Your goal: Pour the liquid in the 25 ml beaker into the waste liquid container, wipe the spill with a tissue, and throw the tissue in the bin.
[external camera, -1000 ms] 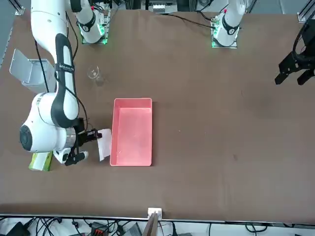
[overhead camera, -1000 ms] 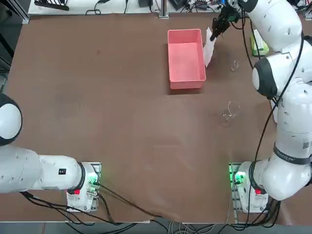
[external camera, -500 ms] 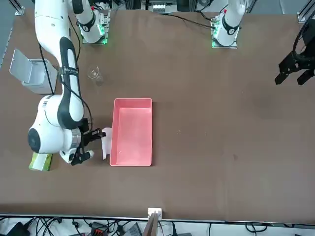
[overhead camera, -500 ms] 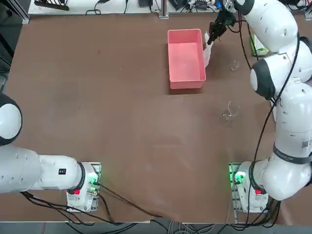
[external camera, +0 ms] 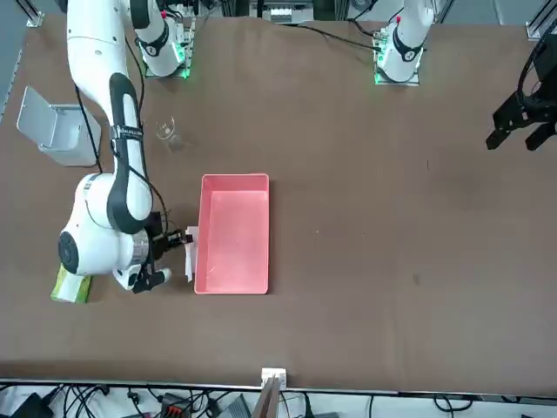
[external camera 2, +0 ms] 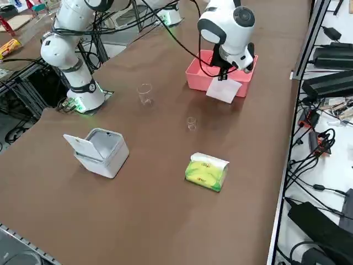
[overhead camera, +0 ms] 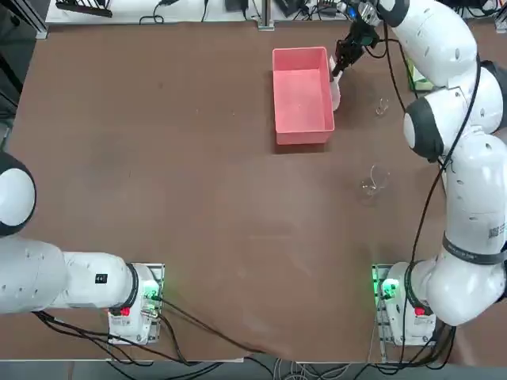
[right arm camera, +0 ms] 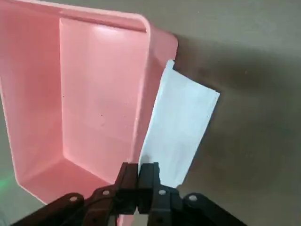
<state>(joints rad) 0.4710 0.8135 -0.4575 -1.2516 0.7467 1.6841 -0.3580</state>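
My right gripper (right arm camera: 139,172) is shut on one corner of a white tissue (right arm camera: 181,120), which hangs as a flat sheet against the outer long wall of the pink waste liquid container (right arm camera: 94,103). From overhead the gripper (overhead camera: 339,63) sits at the tray's (overhead camera: 302,95) far right corner, with the tissue (overhead camera: 336,89) beside the wall. The tiny 25 ml beaker (overhead camera: 383,105) stands upright on the table right of the tray, also seen in the side view (external camera 2: 191,123). The pale grey bin (external camera 2: 99,150) stands with its lid open.
A wider clear glass beaker (overhead camera: 374,180) stands nearer the arm's base. A green tissue pack (external camera 2: 207,171) lies near the table's right edge. The bin (external camera: 57,131) sits at that same side, closer to the base.
The gripper has carried the tissue sideways toward the pink tray. The sheet now hangs close against the tray's outer wall instead of apart from it.
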